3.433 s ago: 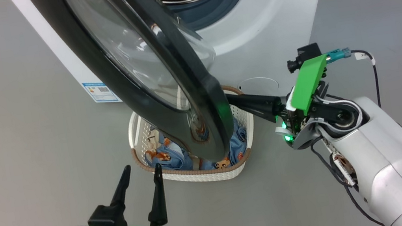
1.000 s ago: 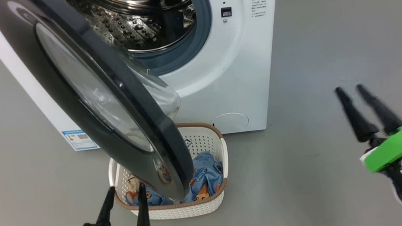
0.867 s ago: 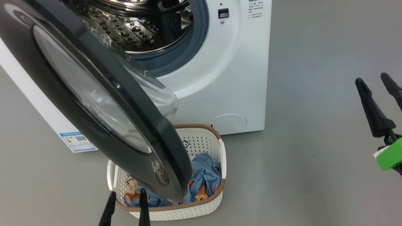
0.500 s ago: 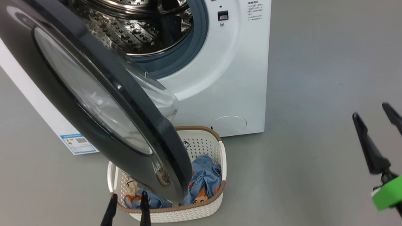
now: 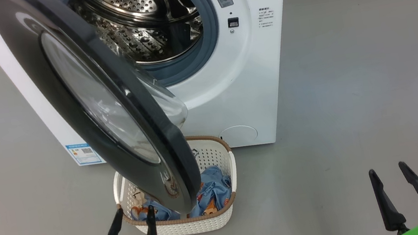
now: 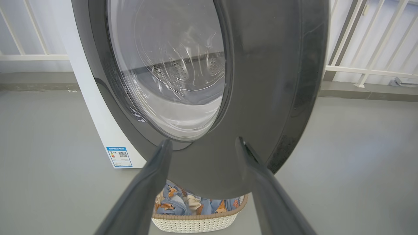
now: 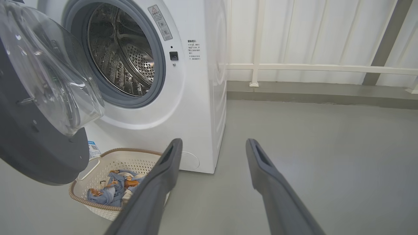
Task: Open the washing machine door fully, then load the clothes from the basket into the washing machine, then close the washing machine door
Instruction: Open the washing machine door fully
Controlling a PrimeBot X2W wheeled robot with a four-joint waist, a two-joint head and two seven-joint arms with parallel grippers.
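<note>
The washing machine [image 5: 229,85] stands with its steel drum [image 5: 141,24] exposed. Its black-rimmed glass door [image 5: 103,104] hangs partly swung out, over the cream basket [image 5: 226,160] on the floor. Light-blue clothes [image 5: 213,185] with orange animals lie in the basket, partly hidden by the door's lower edge. My left gripper [image 5: 134,213] is open, just short of the basket's near rim, empty. In the left wrist view the door [image 6: 261,81] looms close ahead of the open gripper [image 6: 203,143]. My right gripper [image 5: 387,171] is open and empty over bare floor, far right of the basket [image 7: 98,163].
Grey floor [image 5: 351,71] stretches to the right of the machine. A blue energy sticker [image 5: 82,153] marks the machine's left side and a round flap [image 5: 238,134] sits low on its front. White railing [image 7: 310,67] and a raised kerb run behind.
My right gripper has drawn back from near the door's edge to the lower right, away from the machine. The camera has pulled back and shifted. The left gripper holds its place by the basket.
</note>
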